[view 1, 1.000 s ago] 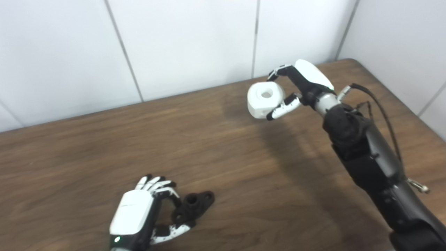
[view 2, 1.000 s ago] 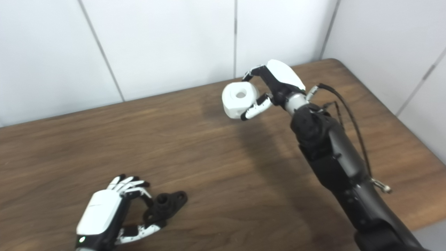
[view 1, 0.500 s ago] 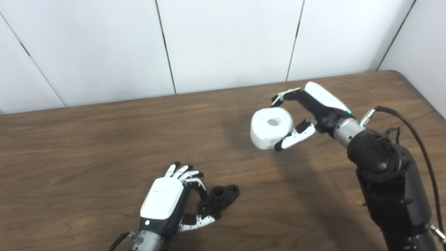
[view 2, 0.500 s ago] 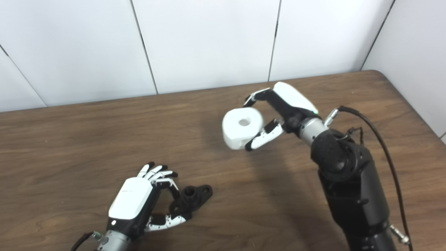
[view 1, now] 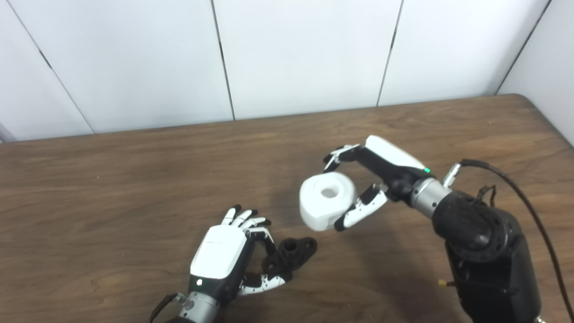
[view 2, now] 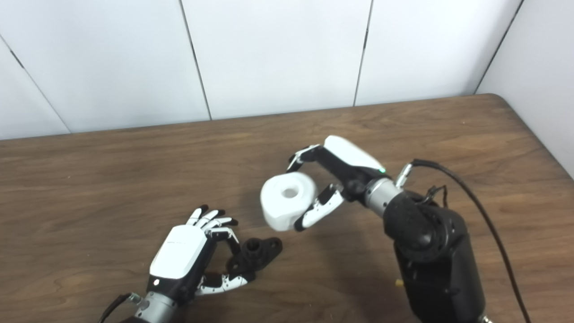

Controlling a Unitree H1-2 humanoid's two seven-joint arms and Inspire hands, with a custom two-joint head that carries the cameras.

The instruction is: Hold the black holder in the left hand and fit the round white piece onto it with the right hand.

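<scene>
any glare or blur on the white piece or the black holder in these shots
Left eye view: the round white piece is bright but its centre hole stays readable, and a soft shadow lies on the wooden table. Right eye view: the black holder is dark, with little detail; both views look sharp.

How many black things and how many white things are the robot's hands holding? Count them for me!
Black things: 1, the black holder, in the left hand.
White things: 1, the round white piece, in the right hand.
Total: 2 things over the brown table.
</scene>
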